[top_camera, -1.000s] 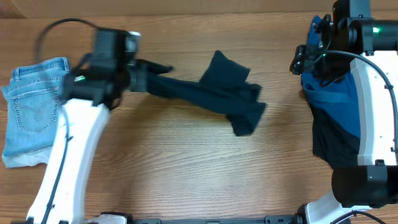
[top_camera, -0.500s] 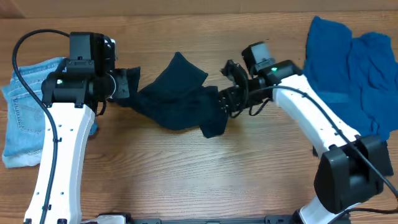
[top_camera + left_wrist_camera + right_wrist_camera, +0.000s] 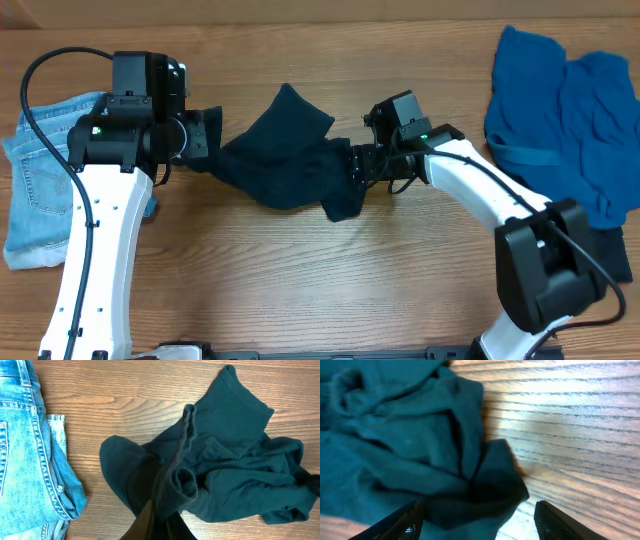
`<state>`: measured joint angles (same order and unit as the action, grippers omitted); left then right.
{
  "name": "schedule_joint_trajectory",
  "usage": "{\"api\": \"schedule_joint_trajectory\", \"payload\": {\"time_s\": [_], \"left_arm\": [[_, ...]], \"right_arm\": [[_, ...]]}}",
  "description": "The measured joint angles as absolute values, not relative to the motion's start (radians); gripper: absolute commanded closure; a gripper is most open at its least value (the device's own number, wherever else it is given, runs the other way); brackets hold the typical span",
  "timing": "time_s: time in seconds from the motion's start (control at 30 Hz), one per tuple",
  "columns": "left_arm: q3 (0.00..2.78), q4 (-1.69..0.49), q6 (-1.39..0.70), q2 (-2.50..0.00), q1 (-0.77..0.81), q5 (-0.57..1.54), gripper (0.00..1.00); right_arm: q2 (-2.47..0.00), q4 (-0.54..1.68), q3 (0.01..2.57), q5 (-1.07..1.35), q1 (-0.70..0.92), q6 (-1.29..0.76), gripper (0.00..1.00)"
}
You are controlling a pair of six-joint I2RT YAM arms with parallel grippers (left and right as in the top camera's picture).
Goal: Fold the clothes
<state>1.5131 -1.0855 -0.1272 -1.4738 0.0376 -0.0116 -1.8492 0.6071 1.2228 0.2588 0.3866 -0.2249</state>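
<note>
A very dark navy shirt (image 3: pixel 285 160) lies bunched on the wooden table at the middle. My left gripper (image 3: pixel 207 140) is shut on its left edge; in the left wrist view the jaws (image 3: pixel 161 522) pinch a rolled fold of the shirt (image 3: pixel 225 475). My right gripper (image 3: pixel 357 165) is open at the shirt's right end. In the right wrist view the fingers (image 3: pixel 405 520) stand wide apart, either side of a dark corner of the shirt (image 3: pixel 490 485). A bright blue garment (image 3: pixel 560 100) lies at the far right, with another dark piece (image 3: pixel 612 242) showing below it.
Light blue jeans (image 3: pixel 45 190) lie at the left edge, close behind my left arm; they also show in the left wrist view (image 3: pixel 25 445). Bare wood (image 3: pixel 300 290) runs along the front of the table.
My right arm has swung from over the blue garment across to the shirt's right end. My left gripper has dragged the shirt leftward, bunching it.
</note>
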Motion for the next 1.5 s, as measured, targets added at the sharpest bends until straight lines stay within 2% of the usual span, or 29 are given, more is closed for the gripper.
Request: {"api": "schedule_joint_trajectory", "payload": {"time_s": [0.03, 0.07, 0.1, 0.13, 0.17, 0.33, 0.4, 0.5, 0.57, 0.63, 0.7, 0.8, 0.93, 1.1, 1.13, 1.17, 1.23, 1.37, 1.5], "left_arm": [[1.513, -1.085, -0.127, -1.474, 0.038, -0.012, 0.91], [1.513, -1.085, -0.127, -1.474, 0.038, -0.012, 0.91], [1.513, -1.085, -0.127, -1.474, 0.038, -0.012, 0.91], [1.513, -1.085, -0.127, -1.474, 0.038, -0.012, 0.91], [1.513, -1.085, -0.127, -1.474, 0.038, -0.012, 0.91], [1.513, -1.085, -0.127, -1.474, 0.038, -0.012, 0.91], [1.513, -1.086, -0.127, -1.474, 0.038, -0.012, 0.91], [1.510, -1.077, -0.127, -1.474, 0.038, -0.009, 0.92], [1.509, -1.054, -0.127, -1.474, 0.038, 0.000, 0.92], [1.509, -1.042, -0.128, -1.475, 0.043, 0.020, 0.92], [1.509, -1.041, -0.128, -1.475, 0.052, 0.037, 0.92], [1.509, -1.044, -0.128, -1.475, 0.051, 0.037, 0.92], [1.509, -1.044, -0.128, -1.475, 0.050, 0.037, 0.92], [1.509, -1.047, -0.128, -1.475, 0.050, 0.036, 0.91], [1.509, -1.047, -0.127, -1.475, 0.050, 0.036, 0.91], [1.509, -1.047, -0.127, -1.475, 0.050, 0.037, 0.91], [1.509, -1.046, -0.127, -1.475, 0.050, 0.036, 0.88], [1.509, -1.046, -0.124, -1.475, 0.050, 0.032, 0.86], [1.509, -1.042, -0.124, -1.475, 0.045, 0.026, 0.85]], "right_arm": [[-1.864, 0.603, 1.222, 0.258, 0.387, -0.234, 0.35], [-1.875, 0.602, 1.221, 0.258, 0.387, -0.245, 0.43], [-1.883, 0.601, 1.221, 0.259, 0.387, -0.250, 0.56], [-1.884, 0.599, 1.221, 0.259, 0.387, -0.253, 0.82], [-1.884, 0.596, 1.221, 0.262, 0.387, -0.262, 0.96], [-1.884, 0.609, 1.221, 0.280, 0.386, -0.265, 0.96], [-1.883, 0.746, 1.263, 0.229, 0.366, -0.264, 0.96], [-1.871, 1.050, 1.581, 0.007, 0.234, -0.262, 0.96], [-1.821, 1.135, 1.955, -0.066, 0.070, -0.234, 0.96], [-1.774, 1.285, 2.174, -0.027, 0.001, -0.205, 0.96], [-1.707, 1.440, 2.255, 0.016, -0.011, -0.186, 0.96], [-1.746, 1.610, 2.190, 0.022, -0.007, -0.179, 0.96], [-1.813, 1.584, 2.070, 0.022, -0.006, -0.178, 0.96], [-1.811, 1.591, 2.065, 0.022, -0.006, -0.164, 0.96], [-1.811, 1.607, 2.065, 0.022, -0.006, -0.163, 0.93], [-1.811, 1.628, 2.065, 0.022, -0.006, -0.164, 0.77], [-1.811, 1.693, 2.065, 0.046, -0.006, -0.159, 0.66], [-1.802, 1.695, 1.988, 0.173, -0.003, -0.122, 0.59], [-1.802, 1.617, 1.846, 0.206, 0.009, -0.088, 0.58]]}}
